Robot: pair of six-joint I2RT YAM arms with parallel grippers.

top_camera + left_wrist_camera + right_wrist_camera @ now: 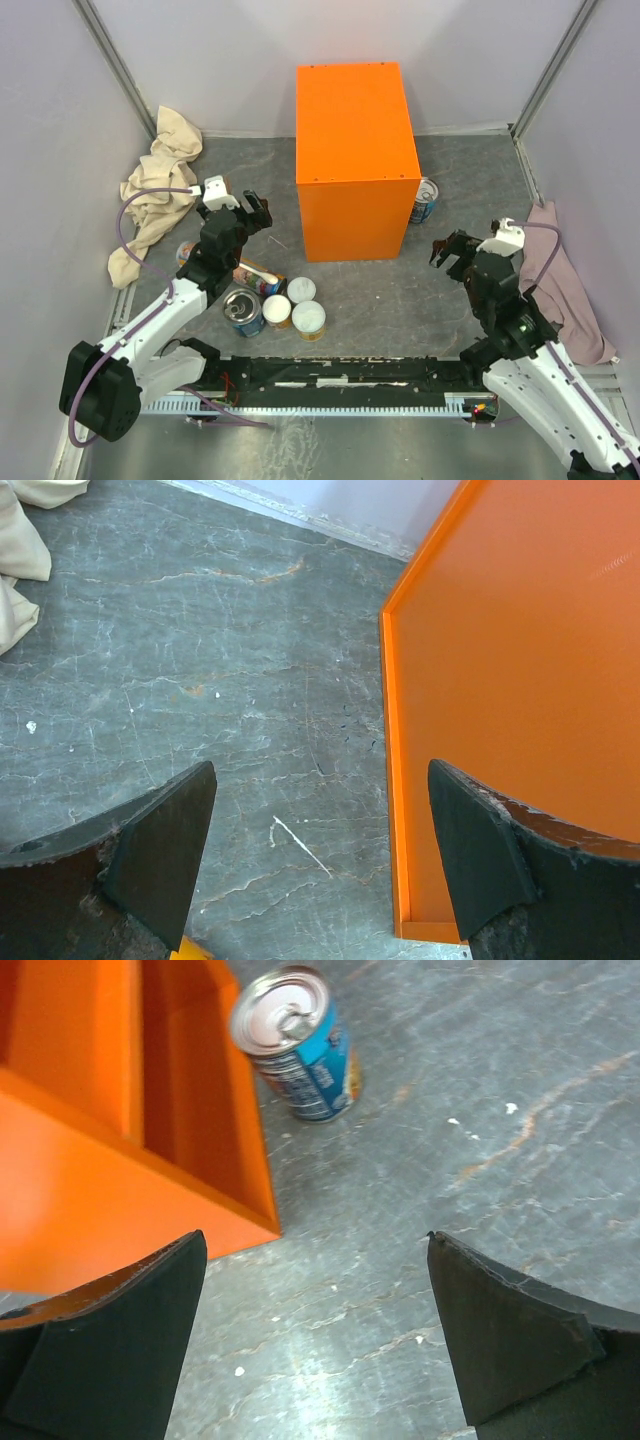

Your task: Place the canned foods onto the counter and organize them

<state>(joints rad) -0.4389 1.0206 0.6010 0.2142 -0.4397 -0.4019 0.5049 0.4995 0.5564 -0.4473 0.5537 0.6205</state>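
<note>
The orange counter (pixel 355 160) stands at the middle back. One blue-labelled can (pixel 424 200) stands by its right side; in the right wrist view this can (pixel 297 1040) shows a silver pull-tab top beside the counter's corner (pixel 100 1140). Several cans cluster in front of the left arm: a blue tin (pixel 244 312), three pale-lidded cans (pixel 301 291) (pixel 277 312) (pixel 308 320), one lying down (pixel 258 277), and one half hidden by the arm (pixel 187 252). My left gripper (pixel 255 212) (pixel 320 850) is open and empty beside the counter's left face (pixel 520 680). My right gripper (pixel 448 250) (pixel 315 1330) is open and empty over the floor.
A beige cloth (pixel 160 190) lies crumpled at the back left, its edge in the left wrist view (pixel 20 540). A pink cloth (pixel 565 280) lies along the right wall. The black rail (pixel 340 375) runs along the near edge. Walls close in three sides.
</note>
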